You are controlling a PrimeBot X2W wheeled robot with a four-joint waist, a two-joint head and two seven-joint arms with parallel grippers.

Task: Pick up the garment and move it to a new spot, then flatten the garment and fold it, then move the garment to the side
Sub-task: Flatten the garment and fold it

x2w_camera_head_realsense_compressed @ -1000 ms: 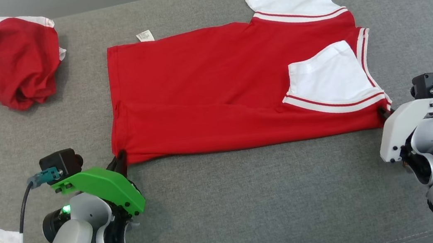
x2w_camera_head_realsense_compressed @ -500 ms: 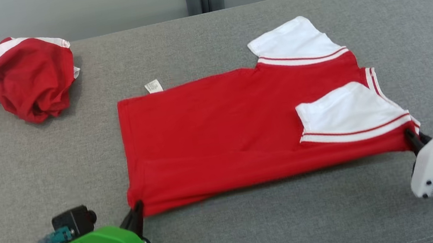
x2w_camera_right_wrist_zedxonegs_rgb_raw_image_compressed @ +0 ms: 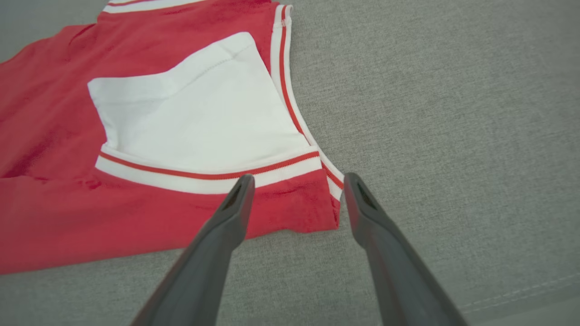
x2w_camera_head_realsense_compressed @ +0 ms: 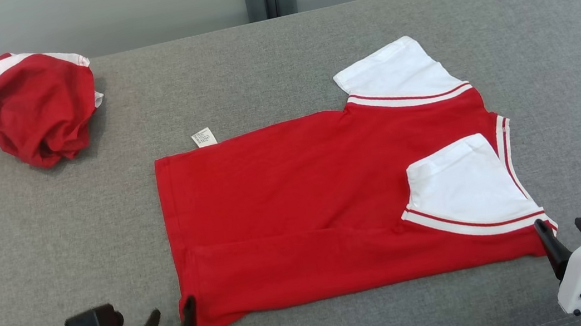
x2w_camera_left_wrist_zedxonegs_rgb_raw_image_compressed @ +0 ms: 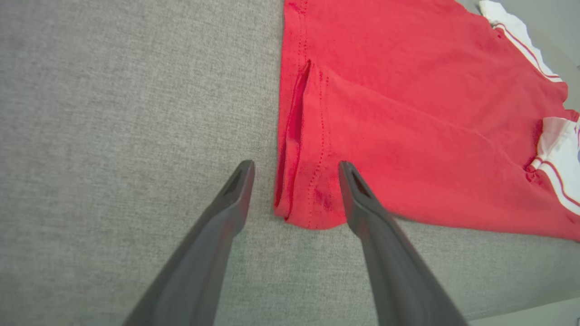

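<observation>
A crumpled red heap [x2w_camera_head_realsense_compressed: 19,109] lay far left on the grey table [x2w_camera_head_realsense_compressed: 54,244]. The left hand [x2w_camera_head_realsense_compressed: 172,308] stood open, gripping nothing, fingers astride the near-left corner of the garment [x2w_camera_head_realsense_compressed: 302,212]. This lay flat mid-table, one white sleeve folded inward. The right hand [x2w_camera_head_realsense_compressed: 559,223] stood open at the near-right corner.

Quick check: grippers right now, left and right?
Left gripper: open, holding nothing, at the red garment's near corner.
Right gripper: open, holding nothing.

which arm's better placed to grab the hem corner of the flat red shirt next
Left. The left fingers, open, straddle the red shirt's near hem corner; the right fingers flank the shoulder end.
</observation>
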